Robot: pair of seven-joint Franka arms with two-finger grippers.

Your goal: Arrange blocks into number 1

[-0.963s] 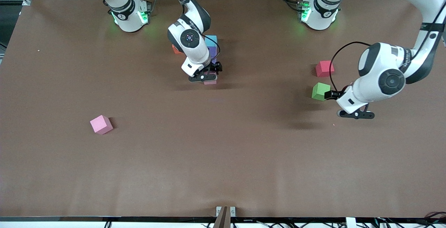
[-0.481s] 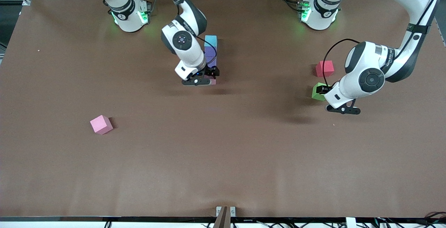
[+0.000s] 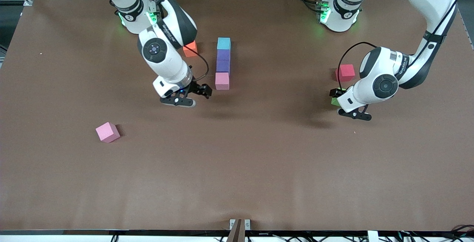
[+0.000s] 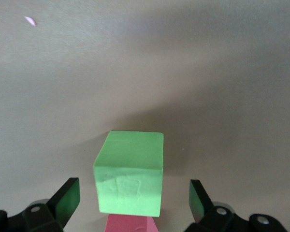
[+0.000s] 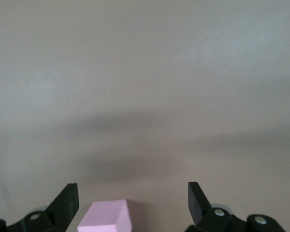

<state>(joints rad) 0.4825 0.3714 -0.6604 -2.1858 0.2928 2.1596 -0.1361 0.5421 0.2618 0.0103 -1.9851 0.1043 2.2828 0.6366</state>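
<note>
While most of the cubes sit farther up the table (image 3: 237, 168), the nearest to the front camera is a lone pink block (image 3: 107, 132), lying by itself toward the right arm's end. Farther from the camera, the right gripper (image 3: 189, 96) hangs over bare tabletop just beside the column, its fingers (image 5: 63, 205) spread wide and holding nothing. At the left arm's end the left gripper (image 3: 342, 103) is over the green block (image 3: 335, 101), which is mostly hidden under the wrist in the front view; in the left wrist view the green cube sits between the wide-open fingers (image 4: 66, 200), not gripped. The red block (image 3: 345, 72) lies just beside the green one, farther from the camera. In the middle stands the column (four cubes in a straight line, each touching the next): a second pink block (image 3: 222, 81) nearest, then two purple blocks (image 3: 223, 60), then the light blue block (image 3: 223, 43) farthest. The orange block (image 3: 190, 49) sits beside the column's upper part, toward the right arm's end and apart from it, partly covered by the right arm.
</note>
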